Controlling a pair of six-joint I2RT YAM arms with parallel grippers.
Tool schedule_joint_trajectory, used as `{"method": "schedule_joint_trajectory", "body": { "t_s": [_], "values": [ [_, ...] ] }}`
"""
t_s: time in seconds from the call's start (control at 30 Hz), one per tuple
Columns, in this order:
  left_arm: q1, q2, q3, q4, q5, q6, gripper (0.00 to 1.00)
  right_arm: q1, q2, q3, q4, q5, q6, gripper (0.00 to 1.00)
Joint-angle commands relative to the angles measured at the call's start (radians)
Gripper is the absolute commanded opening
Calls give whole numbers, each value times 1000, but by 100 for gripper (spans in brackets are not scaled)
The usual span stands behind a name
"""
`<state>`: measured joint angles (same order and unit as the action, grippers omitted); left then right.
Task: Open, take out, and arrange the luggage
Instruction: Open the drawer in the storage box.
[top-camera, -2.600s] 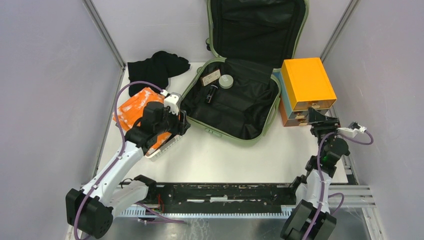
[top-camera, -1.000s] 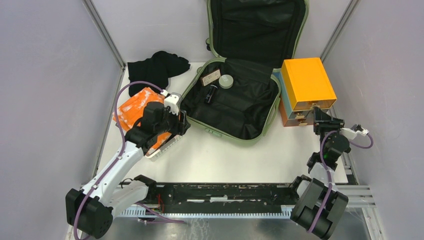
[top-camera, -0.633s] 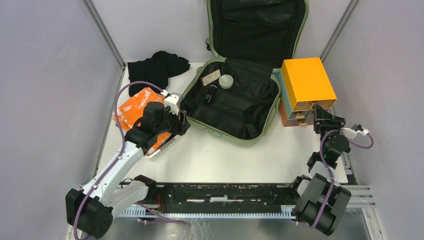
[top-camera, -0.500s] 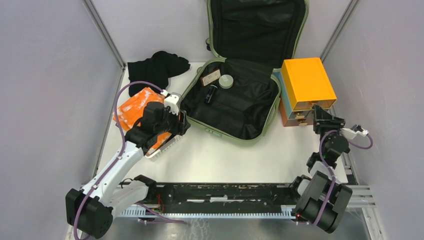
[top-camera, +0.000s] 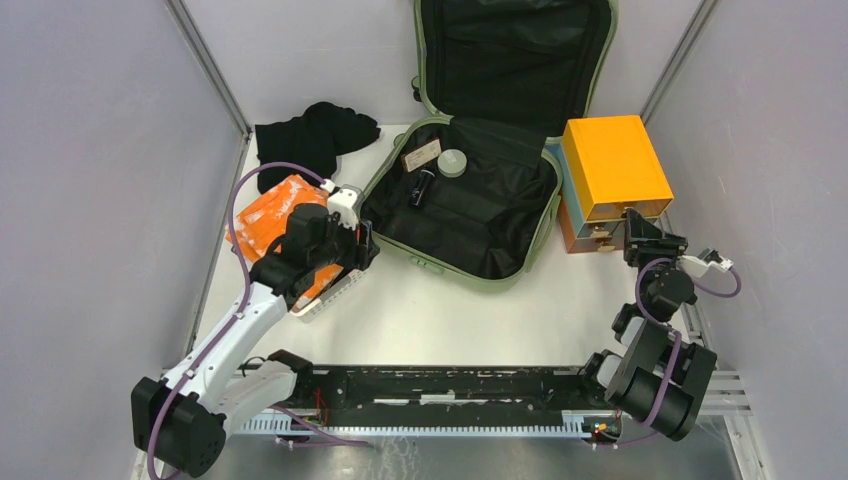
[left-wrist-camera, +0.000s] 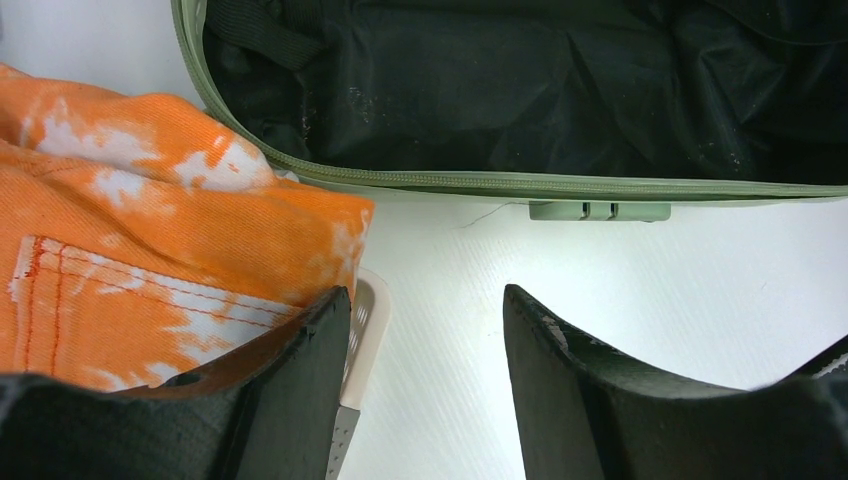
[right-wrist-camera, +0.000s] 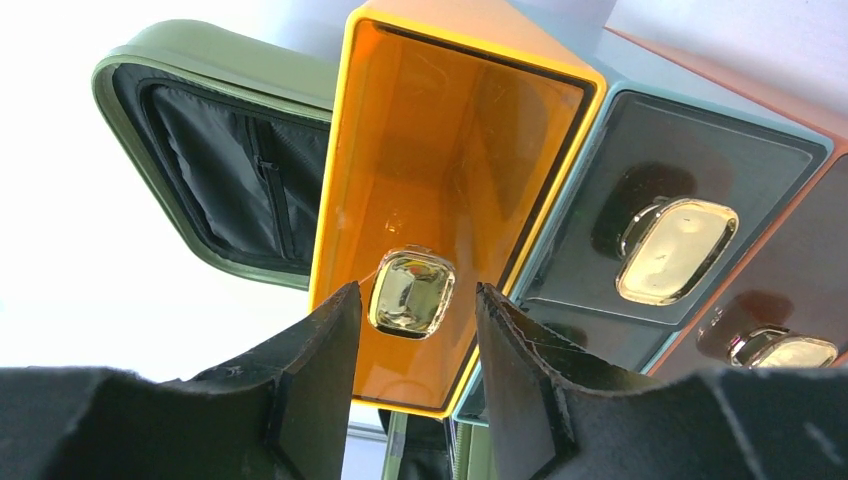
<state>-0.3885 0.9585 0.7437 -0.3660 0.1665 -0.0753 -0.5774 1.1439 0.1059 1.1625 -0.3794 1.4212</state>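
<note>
The sage-green luggage (top-camera: 545, 215) lies open at the back middle, its lid (top-camera: 515, 60) upright against the wall. On its black lining lie a tan card (top-camera: 420, 156), a round grey tin (top-camera: 452, 162) and a small black bottle (top-camera: 420, 187). My left gripper (top-camera: 357, 247) hovers at the suitcase's near-left rim. In the left wrist view the left gripper (left-wrist-camera: 425, 335) is open and empty above the table, the green rim (left-wrist-camera: 500, 183) ahead. My right gripper (top-camera: 645, 232) is open at the orange and blue box. Its fingers (right-wrist-camera: 310, 370) flank a gold knob (right-wrist-camera: 411, 293).
A white perforated basket (top-camera: 335, 290) holds an orange-and-white cloth (top-camera: 265, 215) at the left, and shows beside my left finger (left-wrist-camera: 365, 320). A black cloth (top-camera: 310, 135) lies at the back left. The orange and light-blue box (top-camera: 610, 165) stands right of the suitcase. Grey walls close both sides.
The right arm's lower links have swung to the right while its gripper stays at the box front, slightly nearer. The left arm and the objects have not moved.
</note>
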Motion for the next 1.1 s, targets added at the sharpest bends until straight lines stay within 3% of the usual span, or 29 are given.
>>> {"method": "schedule_joint_trajectory", "body": {
  "t_s": [0.0, 0.2, 0.4, 0.6, 0.8, 1.07],
  "values": [
    [-2, 1, 21, 22, -11, 34, 64, 8, 39, 13, 157, 8, 22, 51],
    [-2, 3, 21, 22, -15, 34, 64, 12, 66, 7, 191, 9, 20, 50],
    [-1, 4, 21, 21, -16, 35, 64, 12, 89, 2, 223, 10, 29, 40],
    [-2, 3, 20, 21, -16, 35, 64, 11, 115, 8, 257, 7, 39, 40],
    [-2, 3, 21, 20, -15, 35, 64, 11, 95, -13, 245, 13, 36, 33],
    [-1, -5, 18, 21, -17, 34, 64, 5, 14, -100, 240, 27, 36, 32]
  ]
}}
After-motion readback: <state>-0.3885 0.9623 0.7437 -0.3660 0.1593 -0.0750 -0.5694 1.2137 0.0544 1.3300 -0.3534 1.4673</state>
